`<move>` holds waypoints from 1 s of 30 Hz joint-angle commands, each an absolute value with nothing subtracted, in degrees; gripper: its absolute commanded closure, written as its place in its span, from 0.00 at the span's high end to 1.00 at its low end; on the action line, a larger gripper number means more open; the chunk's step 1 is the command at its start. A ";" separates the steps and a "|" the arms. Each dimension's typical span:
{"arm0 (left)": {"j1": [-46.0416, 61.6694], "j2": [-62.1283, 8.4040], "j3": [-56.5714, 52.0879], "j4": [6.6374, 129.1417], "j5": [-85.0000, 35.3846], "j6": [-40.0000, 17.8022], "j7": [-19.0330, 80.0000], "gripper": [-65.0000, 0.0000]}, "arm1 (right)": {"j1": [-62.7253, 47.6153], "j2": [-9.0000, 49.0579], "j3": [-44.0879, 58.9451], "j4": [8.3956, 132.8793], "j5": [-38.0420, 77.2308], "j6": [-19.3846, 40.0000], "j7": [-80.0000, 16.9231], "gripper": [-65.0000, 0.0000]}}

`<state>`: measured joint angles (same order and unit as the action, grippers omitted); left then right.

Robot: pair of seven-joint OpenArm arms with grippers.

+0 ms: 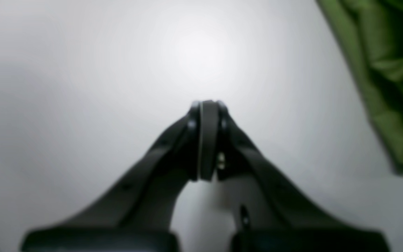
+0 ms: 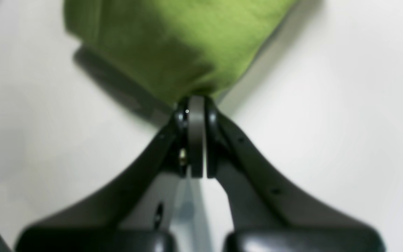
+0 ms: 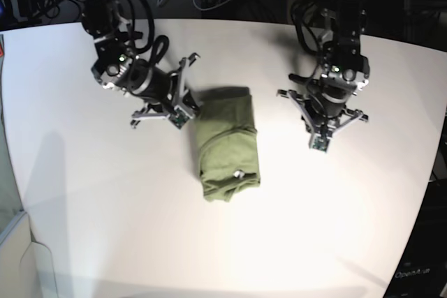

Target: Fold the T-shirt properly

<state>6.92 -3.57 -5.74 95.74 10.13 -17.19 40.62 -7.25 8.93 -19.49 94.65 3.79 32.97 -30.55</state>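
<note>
At the middle of the white table (image 3: 105, 193), I saw the T-shirt (image 3: 225, 143) lying as a narrow folded bundle, olive green and creased, its long side running from twelve to six o'clock in the base view. A small pale spot showed on its lower part; I took it for the tag, though the base view was too coarse to be sure.

The right gripper (image 3: 187, 106) sat at about ten o'clock from the bundle, right against the cloth's upper left edge. In the right wrist view its fingers were pressed flat together, tips (image 2: 196, 101) at the hem of the green fabric (image 2: 173, 42); that picture was blurred, and I could not tell whether any cloth was pinched between them or merely touched.

The left gripper (image 3: 318, 146) stood at three o'clock from the shirt, well apart from it, over bare table. Its own camera showed the fingers (image 1: 206, 105) clenched on nothing, with the shirt's edge (image 1: 390, 70) off at two o'clock.
</note>
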 commanded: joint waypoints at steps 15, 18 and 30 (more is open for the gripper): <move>5.67 -1.45 -17.45 96.92 10.07 -31.25 39.69 0.01 | -10.24 9.01 -22.46 97.71 4.44 32.92 -29.14 0.00; 5.67 -1.45 -17.63 97.01 10.07 -31.25 39.69 0.01 | -10.68 9.27 -19.38 100.97 4.44 32.48 -29.23 0.00; 5.85 -0.13 -17.10 102.46 10.07 -31.34 39.69 0.01 | -11.91 6.90 -19.03 111.43 4.62 32.22 -29.67 0.00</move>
<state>6.57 -0.14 -17.17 101.41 10.48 -31.33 40.91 -12.69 7.09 -19.00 110.41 3.42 32.56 -31.29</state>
